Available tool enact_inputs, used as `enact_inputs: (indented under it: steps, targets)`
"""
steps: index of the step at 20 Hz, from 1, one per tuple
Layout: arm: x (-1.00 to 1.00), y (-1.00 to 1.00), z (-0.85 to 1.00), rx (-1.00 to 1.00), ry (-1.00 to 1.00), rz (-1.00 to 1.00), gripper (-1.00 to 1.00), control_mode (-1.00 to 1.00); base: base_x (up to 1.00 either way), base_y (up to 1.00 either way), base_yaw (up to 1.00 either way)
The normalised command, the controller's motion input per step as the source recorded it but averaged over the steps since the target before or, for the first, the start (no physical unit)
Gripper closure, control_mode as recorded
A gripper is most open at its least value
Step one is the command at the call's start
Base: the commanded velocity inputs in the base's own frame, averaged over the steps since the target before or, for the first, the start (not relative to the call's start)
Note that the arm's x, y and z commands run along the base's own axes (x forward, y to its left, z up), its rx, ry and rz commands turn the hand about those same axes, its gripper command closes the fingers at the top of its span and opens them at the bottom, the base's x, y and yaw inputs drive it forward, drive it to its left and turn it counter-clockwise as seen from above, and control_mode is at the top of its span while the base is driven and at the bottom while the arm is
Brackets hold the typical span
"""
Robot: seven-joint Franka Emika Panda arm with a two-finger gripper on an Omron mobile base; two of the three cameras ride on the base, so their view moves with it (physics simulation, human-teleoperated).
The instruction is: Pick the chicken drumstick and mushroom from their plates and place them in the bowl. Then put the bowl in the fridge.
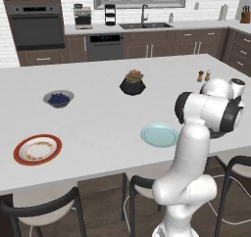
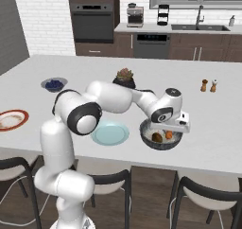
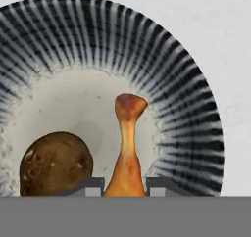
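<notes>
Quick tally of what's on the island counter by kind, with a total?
Plates: 2 (teal plate, red-rimmed plate)
Bowls: 2 (striped bowl, berry bowl)
Food in the striped bowl: 2 (chicken drumstick, mushroom)
Plant pots: 1 (black pot)
Shakers: 2 (pair)
Total: 9

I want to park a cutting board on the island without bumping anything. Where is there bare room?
Free: the wide stretch between the berry bowl and the plant pot, and the counter right of the bowl below the shakers. Crowded: the near edge, where the teal plate, the bowl and the tool sit close together.
</notes>
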Motion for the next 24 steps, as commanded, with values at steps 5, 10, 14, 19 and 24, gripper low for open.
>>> enact_inputs:
  steps: [5,10,14,19,24]
  targets:
    - [0.36,0.02,-0.32,0.00,0.00,0.00,1.00,-1.00,0.00,0.00,0.00]
    - [0.38,0.00,-0.56,0.00,0.00,0.00,1.00,-1.00,0.00,0.00,0.00]
    - [0.33,0.00,-0.44,0.00,-0.01,0.00,1.00,-1.00,0.00,0.00,0.00]
    - [-0.08,0.01,-0.11,0.00,0.00,0.00,-1.00,-1.00,0.00,0.00,0.00]
    - [-0.06,0.09,-0.02,0.00,0.00,-0.01,-1.00,-1.00,0.00,0.00,0.00]
